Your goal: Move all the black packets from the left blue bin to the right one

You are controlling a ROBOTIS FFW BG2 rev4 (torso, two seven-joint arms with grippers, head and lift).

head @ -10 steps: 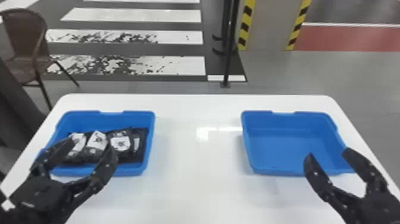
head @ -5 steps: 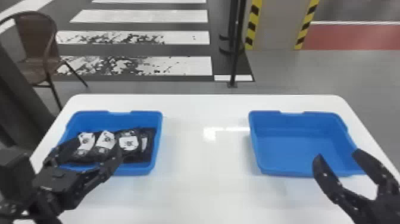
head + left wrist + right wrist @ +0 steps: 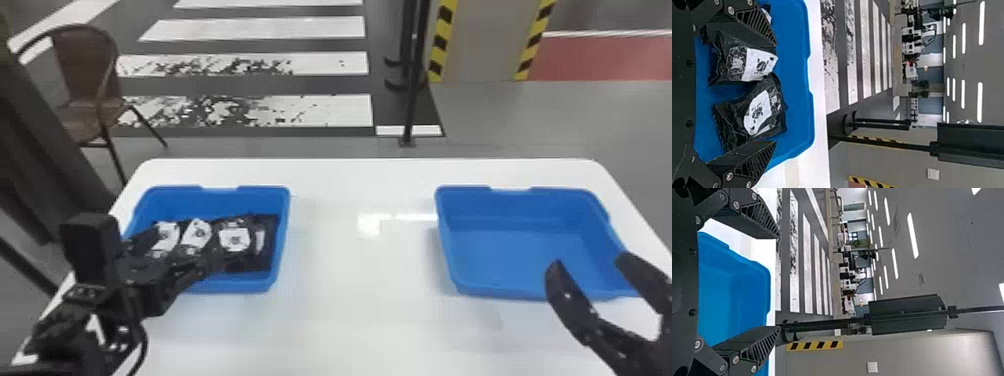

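Note:
In the head view my left gripper [image 3: 194, 250] is open over the near part of the left blue bin [image 3: 250, 287], in front of and above a row of black packets with white labels [image 3: 235, 241]. The left wrist view has two packets, an upper one [image 3: 761, 64] and a lower one [image 3: 759, 113], lying between and beyond the spread fingers of the left gripper [image 3: 775, 93]; nothing is gripped. Open and holding nothing, my right gripper [image 3: 589, 261] hangs by the near edge of the right blue bin [image 3: 510, 255]. The right wrist view shows this gripper [image 3: 778, 282] beside that bin [image 3: 734, 293].
Both bins stand on a white table [image 3: 360, 290], with a wide stretch of tabletop between them. Behind the table are a brown chair [image 3: 87, 75] at the left and a thin black pole [image 3: 413, 85].
The head view has swung left, shifting the table and bins rightward in it. My left gripper has turned and shifted rightward over the packets, staying open. The right gripper remains near its bin, open.

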